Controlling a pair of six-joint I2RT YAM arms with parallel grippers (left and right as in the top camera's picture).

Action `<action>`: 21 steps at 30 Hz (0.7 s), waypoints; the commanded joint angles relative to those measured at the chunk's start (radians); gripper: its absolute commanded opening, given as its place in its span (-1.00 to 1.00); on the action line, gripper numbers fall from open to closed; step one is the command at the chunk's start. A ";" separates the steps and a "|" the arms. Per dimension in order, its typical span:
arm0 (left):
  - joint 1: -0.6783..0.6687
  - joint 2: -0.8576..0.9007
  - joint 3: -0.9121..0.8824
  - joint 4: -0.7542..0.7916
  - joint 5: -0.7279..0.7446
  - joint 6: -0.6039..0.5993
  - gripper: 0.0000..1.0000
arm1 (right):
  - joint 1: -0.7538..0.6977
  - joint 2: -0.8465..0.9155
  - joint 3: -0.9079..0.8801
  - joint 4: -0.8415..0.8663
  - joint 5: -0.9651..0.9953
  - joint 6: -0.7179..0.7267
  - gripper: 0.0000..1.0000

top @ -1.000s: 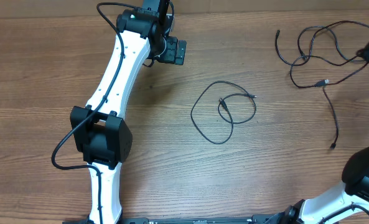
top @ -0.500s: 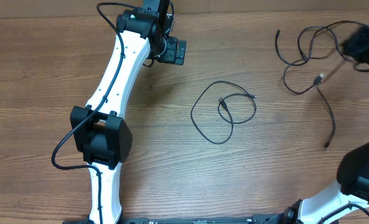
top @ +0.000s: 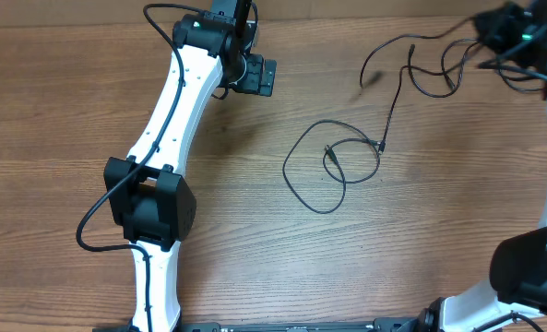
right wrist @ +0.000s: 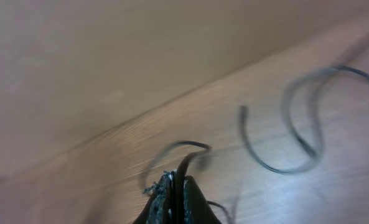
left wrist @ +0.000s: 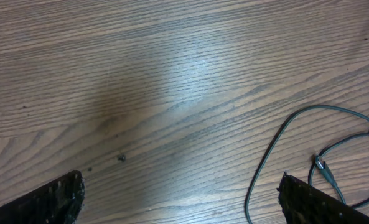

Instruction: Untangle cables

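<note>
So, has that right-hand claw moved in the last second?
Yes. The right gripper swung up and left in the overhead view, dragging the tangled cable toward the looped cable, which stayed put.

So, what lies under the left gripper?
Under the open left gripper is mostly bare wooden table. A looped cable lies to one side, and one finger covers part of it.
</note>
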 commanded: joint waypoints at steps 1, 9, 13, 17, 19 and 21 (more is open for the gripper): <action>-0.004 0.005 0.004 0.000 0.000 -0.005 1.00 | -0.093 0.012 0.014 -0.024 -0.012 0.042 -0.93; -0.004 0.005 0.004 0.000 0.000 -0.005 0.99 | -0.302 0.082 0.014 -0.091 0.018 -0.038 -0.93; -0.004 0.005 0.004 0.000 0.000 -0.005 0.98 | -0.366 0.102 0.014 -0.109 0.018 -0.108 -0.93; -0.004 0.005 0.004 0.000 0.000 -0.005 0.99 | -0.385 0.105 0.014 -0.101 0.059 -0.117 -0.93; -0.004 0.005 0.004 0.000 0.000 -0.005 0.99 | -0.392 0.109 0.014 -0.092 0.100 -0.120 -0.92; -0.004 0.005 0.004 0.000 0.000 -0.005 0.99 | -0.397 0.116 0.014 -0.084 0.136 -0.121 -0.93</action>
